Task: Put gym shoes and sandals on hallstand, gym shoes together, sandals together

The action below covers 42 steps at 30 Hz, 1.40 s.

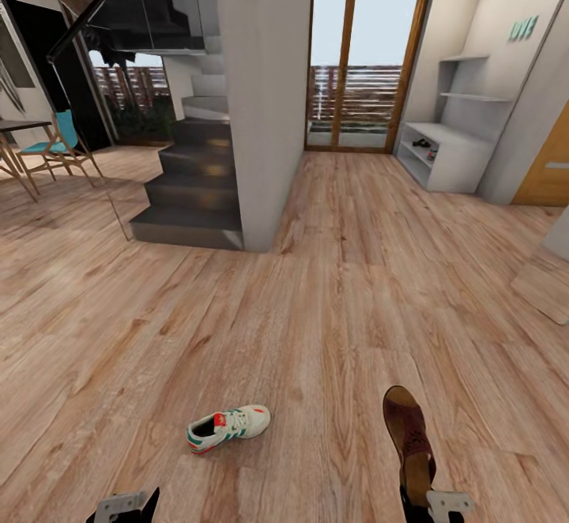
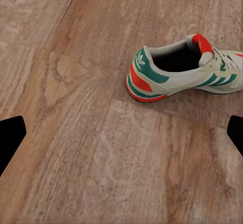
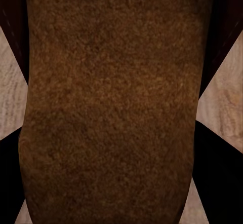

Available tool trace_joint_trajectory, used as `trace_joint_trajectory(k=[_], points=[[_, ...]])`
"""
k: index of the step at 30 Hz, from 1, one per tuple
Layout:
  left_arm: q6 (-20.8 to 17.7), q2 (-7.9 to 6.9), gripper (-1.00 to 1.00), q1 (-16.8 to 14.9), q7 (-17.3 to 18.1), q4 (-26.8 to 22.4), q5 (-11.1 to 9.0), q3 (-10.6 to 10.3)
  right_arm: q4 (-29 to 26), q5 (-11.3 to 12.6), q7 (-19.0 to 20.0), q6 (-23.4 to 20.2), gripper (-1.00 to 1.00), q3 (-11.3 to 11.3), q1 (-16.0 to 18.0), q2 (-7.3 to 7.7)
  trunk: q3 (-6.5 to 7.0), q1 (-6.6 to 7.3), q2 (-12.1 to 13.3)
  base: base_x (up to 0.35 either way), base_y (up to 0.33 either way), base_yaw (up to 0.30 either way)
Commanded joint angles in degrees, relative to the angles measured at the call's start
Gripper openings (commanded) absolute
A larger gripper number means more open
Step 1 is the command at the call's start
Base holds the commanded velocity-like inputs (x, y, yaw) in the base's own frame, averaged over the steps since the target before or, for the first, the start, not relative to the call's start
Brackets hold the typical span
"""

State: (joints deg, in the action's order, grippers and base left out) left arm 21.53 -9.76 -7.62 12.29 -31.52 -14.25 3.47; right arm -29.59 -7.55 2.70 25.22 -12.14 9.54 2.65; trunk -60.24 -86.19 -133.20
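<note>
The right gripper [image 1: 433, 499] was clamped on the heel end of a dark brown leather slip-on sandal [image 1: 408, 438], its toe pointing away from the robot; whether the sole met the floor could not be told. In the right wrist view the brown suede-like footbed [image 3: 111, 107] sat between the two dark fingers [image 3: 12, 173], pressed in on either side.

The left gripper [image 1: 122, 505] was released and held nothing, its dark fingertips [image 2: 10, 133] standing wide apart over bare boards. A white low gym shoe with green side stripes and red-orange heel patch [image 1: 227, 426] lay upright on its sole on the light brown wood-plank corridor floor [image 1: 316, 310], just ahead of that gripper and clear of it. In the left wrist view the shoe [image 2: 185, 69] lay apart from both fingertips.

Well beyond, against the right-hand wall, stood the pale grey-white hallstand [image 1: 450, 156] with low bench and stepped shelves. Small dark objects rested on its lower shelves; their kind could not be determined. A dark grey staircase [image 1: 194, 191] rose at the left.
</note>
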Motion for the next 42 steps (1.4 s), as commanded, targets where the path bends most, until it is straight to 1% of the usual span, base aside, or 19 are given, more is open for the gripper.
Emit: trace_joint_trajectory(k=[1, 11, 13, 23, 35, 42], points=[[0.0, 0.01, 1.00, 0.0, 0.5, 0.1, -0.6, 0.1, 0.0, -0.6, 0.3, 0.2, -1.00, -0.4, 0.0, 0.01, -0.04, 0.01, 0.0, 0.001, 0.000, 0.018], [0.0, 0.01, 1.00, 0.0, 0.5, 0.1, -0.6, 0.1, 0.1, -0.7, 0.4, 0.2, -1.00, -0.4, 0.0, 0.23, -0.05, 0.01, 0.0, 0.027, 0.000, 0.003], [0.0, 0.01, 1.00, 0.0, 0.5, 0.1, -0.6, 0.1, 0.1, -0.6, 0.4, 0.2, -1.00, -0.4, 0.0, -0.11, -0.05, 0.01, 0.0, 0.209, 0.041, 0.000], [0.0, 0.01, 1.00, 0.0, 0.5, 0.1, -0.6, 0.1, 0.1, -0.5, 0.3, 0.2, -1.00, -0.4, 0.0, -0.22, -0.05, 0.01, 0.0, 0.255, 0.091, 0.000], [0.0, 0.01, 1.00, 0.0, 0.5, 0.1, -0.6, 0.1, 0.1, -0.5, 0.3, 0.2, -1.00, -0.4, 0.0, -0.20, -0.05, 0.01, 0.0, 0.061, 0.027, 0.000], [0.0, 0.01, 1.00, 0.0, 0.5, 0.1, -0.6, 0.1, 0.1, -0.5, 0.3, 0.2, -1.00, -0.4, 0.0, -0.26, -0.05, 0.01, 0.0, 0.184, 0.159, 0.000]])
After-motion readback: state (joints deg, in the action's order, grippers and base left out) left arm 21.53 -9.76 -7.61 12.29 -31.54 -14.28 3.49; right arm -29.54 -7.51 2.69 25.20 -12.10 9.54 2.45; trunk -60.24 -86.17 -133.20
